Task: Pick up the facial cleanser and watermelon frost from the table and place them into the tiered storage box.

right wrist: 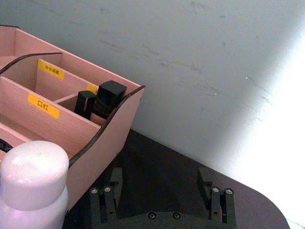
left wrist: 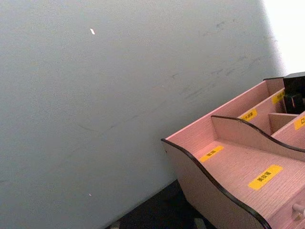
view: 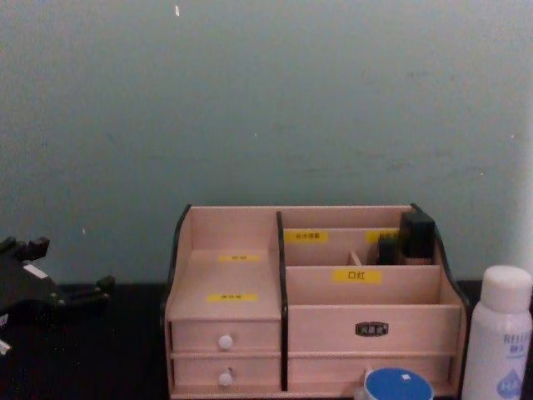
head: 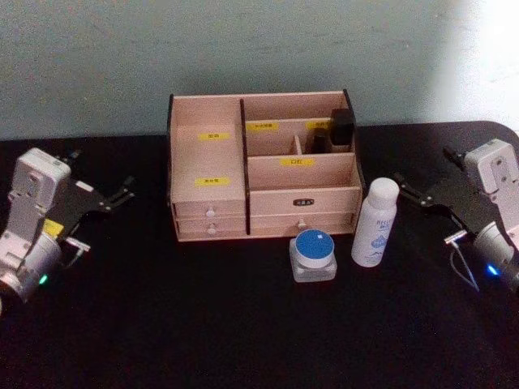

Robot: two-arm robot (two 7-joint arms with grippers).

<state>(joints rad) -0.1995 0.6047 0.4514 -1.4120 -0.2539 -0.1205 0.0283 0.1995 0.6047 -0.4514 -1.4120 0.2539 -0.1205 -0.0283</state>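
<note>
The facial cleanser [head: 375,223], a white bottle with blue print, stands upright on the black table just right of the tiered storage box [head: 207,162]; the bottle's cap [right wrist: 33,176] shows close in the right wrist view, and it also stands at the chest view's right edge [view: 498,333]. The watermelon frost [head: 313,253], a small clear jar with a blue lid, sits in front of the box [view: 233,250], left of the bottle. My right gripper [head: 403,188] hovers open, right of the bottle, touching nothing. My left gripper [head: 127,188] is open, left of the box.
Two dark cosmetic items [head: 340,130] stand in the box's back right compartment [right wrist: 107,98]. A grey-green wall rises right behind the box. Black tabletop [head: 203,324] spreads in front of the box and to both sides.
</note>
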